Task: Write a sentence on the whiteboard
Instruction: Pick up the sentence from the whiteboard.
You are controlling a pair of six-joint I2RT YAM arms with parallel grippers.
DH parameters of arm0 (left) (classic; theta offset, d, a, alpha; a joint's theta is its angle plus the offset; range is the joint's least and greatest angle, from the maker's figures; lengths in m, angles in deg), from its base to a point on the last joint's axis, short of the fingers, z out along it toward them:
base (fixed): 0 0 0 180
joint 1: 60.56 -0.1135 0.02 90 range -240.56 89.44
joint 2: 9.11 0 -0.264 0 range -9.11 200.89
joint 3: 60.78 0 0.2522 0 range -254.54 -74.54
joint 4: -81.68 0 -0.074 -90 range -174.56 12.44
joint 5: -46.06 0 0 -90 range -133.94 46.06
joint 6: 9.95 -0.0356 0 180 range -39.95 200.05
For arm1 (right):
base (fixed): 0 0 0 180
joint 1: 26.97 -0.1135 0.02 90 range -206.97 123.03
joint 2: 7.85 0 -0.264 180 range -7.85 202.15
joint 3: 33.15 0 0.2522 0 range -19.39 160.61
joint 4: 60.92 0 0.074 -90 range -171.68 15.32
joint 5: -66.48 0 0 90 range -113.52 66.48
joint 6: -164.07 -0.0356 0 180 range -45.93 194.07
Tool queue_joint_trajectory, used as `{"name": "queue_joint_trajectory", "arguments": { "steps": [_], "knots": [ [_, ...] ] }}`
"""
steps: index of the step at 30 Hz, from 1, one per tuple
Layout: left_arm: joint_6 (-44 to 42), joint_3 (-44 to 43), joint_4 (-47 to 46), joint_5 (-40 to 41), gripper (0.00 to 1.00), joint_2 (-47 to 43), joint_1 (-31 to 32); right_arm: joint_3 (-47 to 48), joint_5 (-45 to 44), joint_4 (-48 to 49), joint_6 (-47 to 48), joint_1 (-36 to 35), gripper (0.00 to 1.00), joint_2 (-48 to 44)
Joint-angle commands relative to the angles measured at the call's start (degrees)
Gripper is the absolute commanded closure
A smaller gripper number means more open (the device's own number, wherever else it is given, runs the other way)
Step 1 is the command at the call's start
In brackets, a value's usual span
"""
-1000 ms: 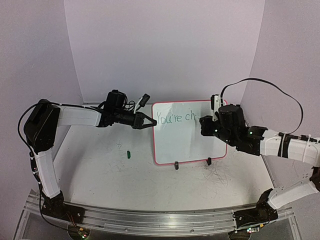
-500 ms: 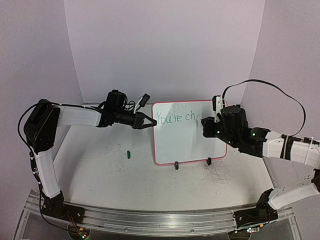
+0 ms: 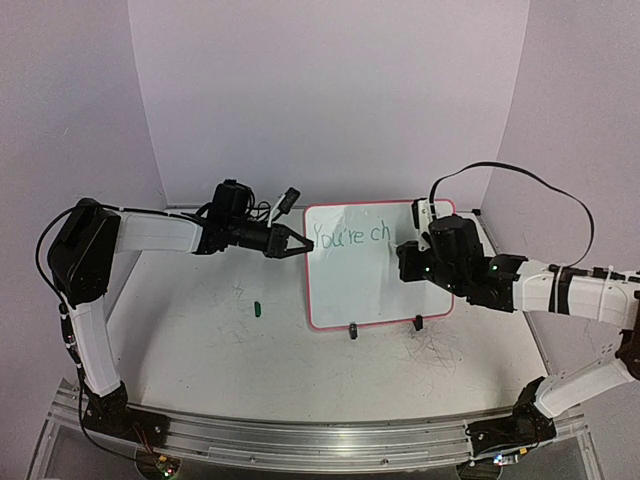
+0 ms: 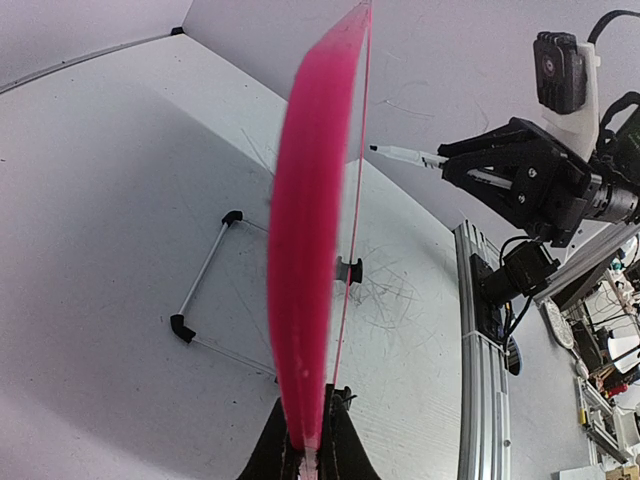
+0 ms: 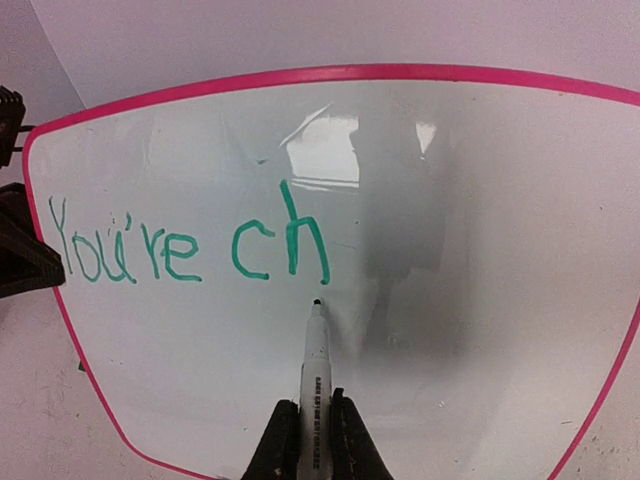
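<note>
Right gripper [image 5: 313, 408] has its 2 dark fingers [image 5: 280, 440] pressed together around the barrel of a slim white marker [image 5: 316, 350] with black print on its side. The marker points away from the wrist toward the small glossy whiteboard [image 5: 480, 300], which has a thin pink-red frame and rounded corners. The marker's dark tip sits just below the foot of the last letter written; whether it touches the surface or is just off it cannot be told. On the board the green handwritten sentence [image 5: 190, 245] reads "You're ch" in 1 line across the upper left part. From above, the right gripper [image 3: 408, 258] reaches in from the right over the board's right half. The whiteboard [image 3: 350, 290] stands tilted back on 2 small black feet [image 3: 352, 330] near the middle of the scuffed grey-white tabletop [image 3: 200, 350]. The left gripper [image 3: 298, 246] is clamped on the board's left edge near its top corner. Its wrist camera sees the whiteboard [image 4: 310, 250] edge-on, the pink frame running straight out from between the pinched fingertips [image 4: 335, 450], with the marker [image 4: 405, 154] coming in at the writing face from the other arm. A small dark green object [image 3: 257, 308] lies on the tabletop to the left of the board, well apart from it. Faint grey scribble marks [image 3: 435, 350] spread across the tabletop in front of the board's right foot.
</note>
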Motion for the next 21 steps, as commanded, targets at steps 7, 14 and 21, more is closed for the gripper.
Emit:
{"name": "queue_joint_trajectory", "arguments": {
  "steps": [7,14,21],
  "knots": [
    [-2.17,0.23,0.84,3.12,1.0,-1.1,-0.18,2.3,-0.82,1.08,1.1,0.49,1.0,0.82],
    [-2.24,0.23,0.86,3.17,1.0,-0.96,-0.18,1.73,-0.4,1.92,0.73,1.05,1.0,0.82],
    [-2.26,0.15,0.84,3.15,1.0,-0.77,-0.15,2.02,-0.96,3.29,0.81,1.07,1.0,-0.16]
  ]
}}
